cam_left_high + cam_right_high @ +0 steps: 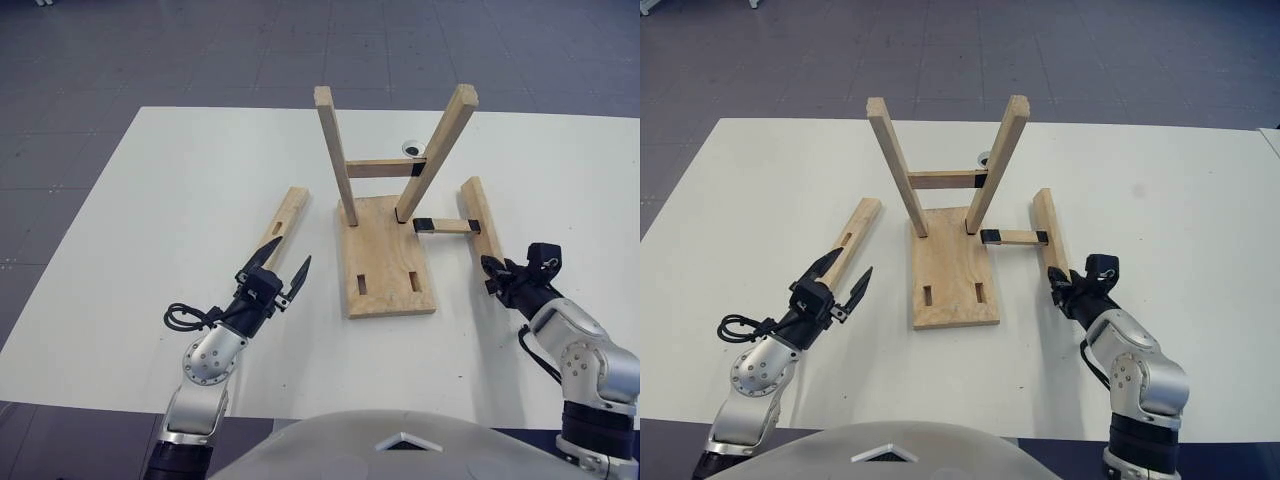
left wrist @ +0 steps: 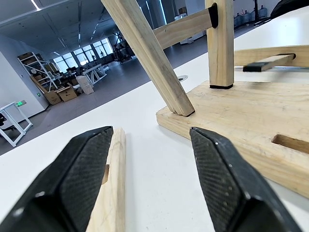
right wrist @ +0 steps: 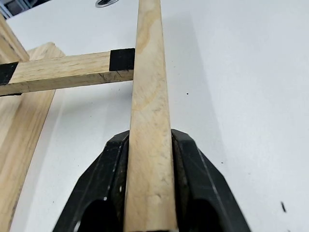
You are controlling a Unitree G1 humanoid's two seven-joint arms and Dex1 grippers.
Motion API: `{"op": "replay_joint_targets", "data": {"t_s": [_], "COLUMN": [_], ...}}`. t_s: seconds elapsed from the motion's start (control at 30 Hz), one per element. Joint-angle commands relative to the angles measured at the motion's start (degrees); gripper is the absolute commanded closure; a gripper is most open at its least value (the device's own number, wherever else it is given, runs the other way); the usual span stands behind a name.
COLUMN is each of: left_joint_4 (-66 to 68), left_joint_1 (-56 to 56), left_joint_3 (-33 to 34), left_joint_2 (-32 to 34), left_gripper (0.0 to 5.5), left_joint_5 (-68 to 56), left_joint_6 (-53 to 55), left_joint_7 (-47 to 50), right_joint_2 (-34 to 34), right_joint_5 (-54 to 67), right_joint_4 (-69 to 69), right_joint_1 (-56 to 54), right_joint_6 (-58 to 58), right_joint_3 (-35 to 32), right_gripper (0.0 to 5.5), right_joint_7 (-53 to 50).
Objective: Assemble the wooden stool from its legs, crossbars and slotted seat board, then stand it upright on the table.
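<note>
Lying flat in the middle of the frame on the white table (image 1: 150,250), the seat board (image 1: 385,262) has its underside up, which is presumably why the stool is being built upside down. Two legs (image 1: 335,155) stand in the far slots, leaning slightly apart toward the top of the frame and tied by a crossbar (image 1: 378,168). The two near slots (image 1: 365,284) are bare.

To the right of the board lies a third leg (image 1: 480,215) with a short crossbar (image 1: 442,226) plugged into its side and pointing at the board. The right gripper (image 3: 147,140) is clamped on that leg's near end, jaws pressed against both faces. That looks like a grip for tipping the leg up and steering its foot into a near slot.

At centre left, the fourth leg (image 1: 285,220) lies flat, apart from the board. The left gripper (image 1: 290,252) hangs at its near end with jaws spread wide and holding nothing; one finger (image 2: 77,179) hovers well above the wood. I'd say it is not yet lined up to close on that leg.
</note>
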Motion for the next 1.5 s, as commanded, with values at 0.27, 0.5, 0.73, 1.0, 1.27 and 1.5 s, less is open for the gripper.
{"op": "replay_joint_targets", "data": {"t_s": [0.27,0.5,0.73,1.0,1.27,1.5], "left_joint_4": [-0.41,-0.4,-8.29,-4.88,0.94,2.99], "left_joint_1": [-7.99,-18.05,-22.94,-27.39,-35.33,-39.69], "left_joint_3": [8.64,16.27,24.26,26.28,17.36,12.88], "left_joint_2": [3.91,8.57,13.39,21.59,17.27,12.05], "left_gripper": [2.54,2.54,2.54,1.68,1.19,1.19], "left_joint_5": [-10.19,-23.08,-57.29,-99.02,-97.03,-93.45], "left_joint_6": [6.18,17.21,43.65,63.65,68.24,68.88], "left_joint_7": [-3.72,-8.34,-10.64,-12.48,-21.76,-28.24], "right_joint_2": [0.63,-3.47,-12.24,-13.28,-18.67,-19.0], "right_joint_5": [34.45,55.75,76.79,79.13,79.14,79.13], "right_joint_4": [-1.79,-4.82,-7.64,-3.43,7.53,13.63], "right_joint_1": [-8.0,-9.2,-11.01,-16.89,-24.2,-29.77], "right_joint_6": [1.16,0.89,1.72,10.7,22.62,27.56], "right_joint_3": [-16.02,-16.17,-10.34,0.79,10.63,16.83], "right_gripper": [4.48,4.48,4.48,4.48,4.48,4.48], "right_joint_7": [5.49,5.27,1.69,12.91,22.96,28.8]}}
